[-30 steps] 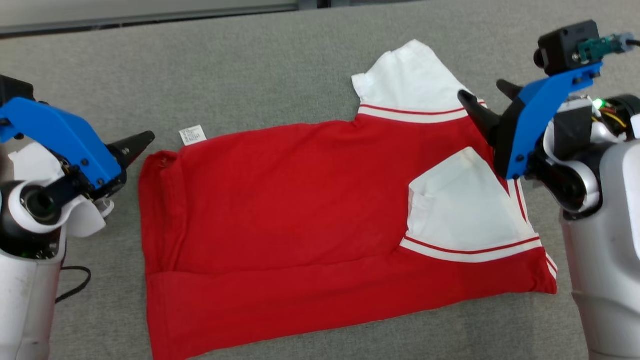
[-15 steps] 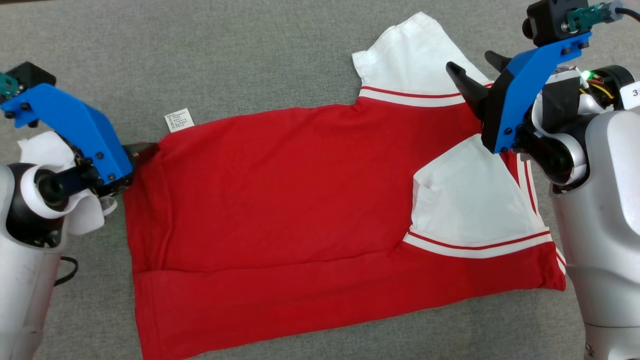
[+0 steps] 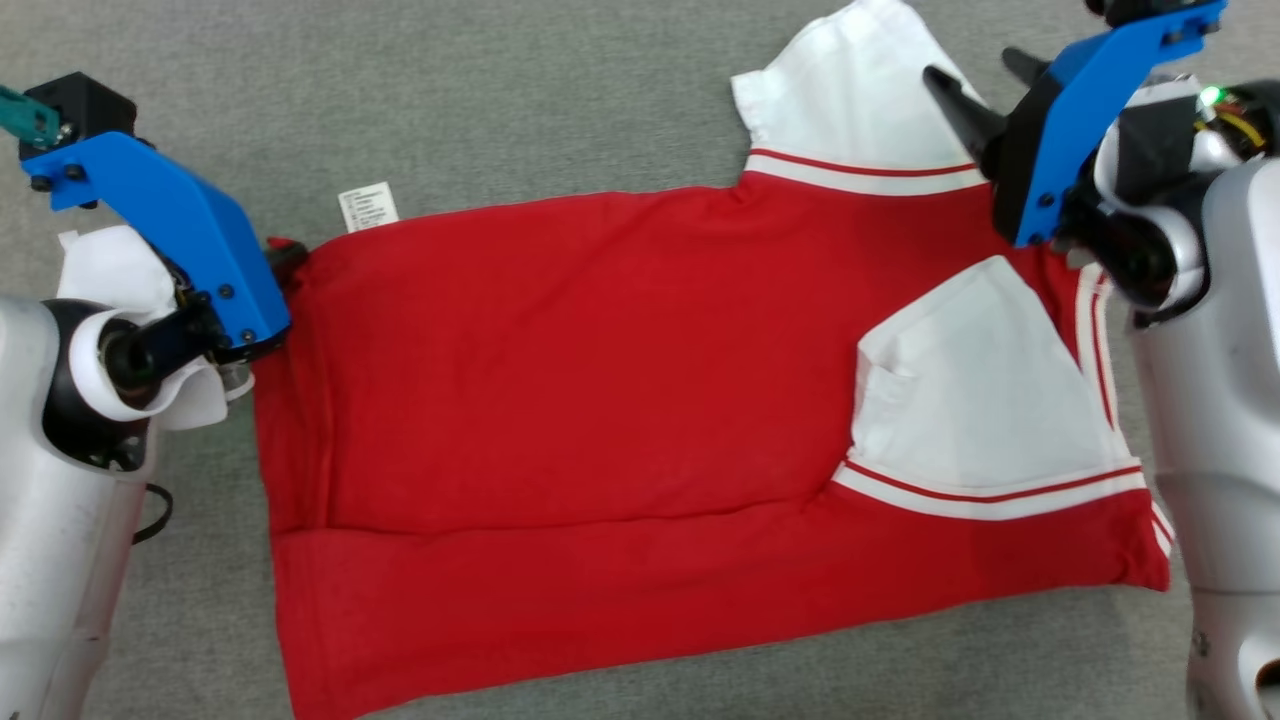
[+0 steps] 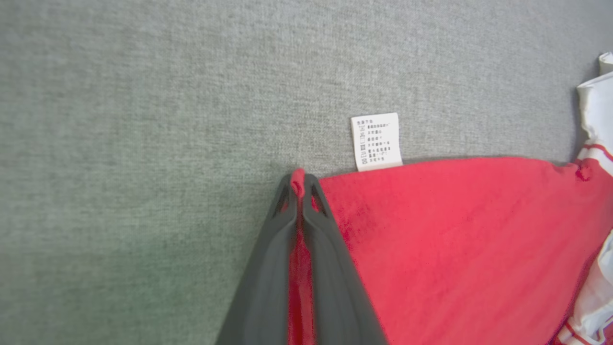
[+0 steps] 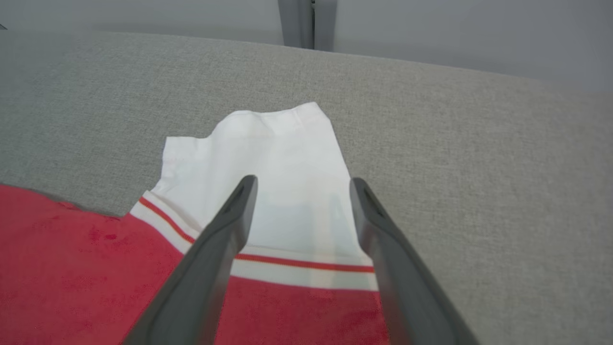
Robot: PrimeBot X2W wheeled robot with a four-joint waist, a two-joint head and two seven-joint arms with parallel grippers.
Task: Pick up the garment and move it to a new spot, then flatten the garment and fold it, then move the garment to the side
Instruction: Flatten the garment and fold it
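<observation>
While garment (image 3: 600, 400) lies on surface (image 3: 500, 90), I see left gripper (image 4: 298, 184) clenched on its 9 o'clock corner; right gripper (image 5: 300, 184) released over white sleeve (image 5: 278, 153), 1 o'clock.

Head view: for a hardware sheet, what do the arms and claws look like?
Left claw and right claw: two long dark tapering fingers each, behind a bright blue bracket with a black camera. Silver-white forearms, black joints. Green light on the right wrist.

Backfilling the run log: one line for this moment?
left pincer: shut on garment corner | right pincer: open, over white sleeve | garment: spread on grey surface
</observation>
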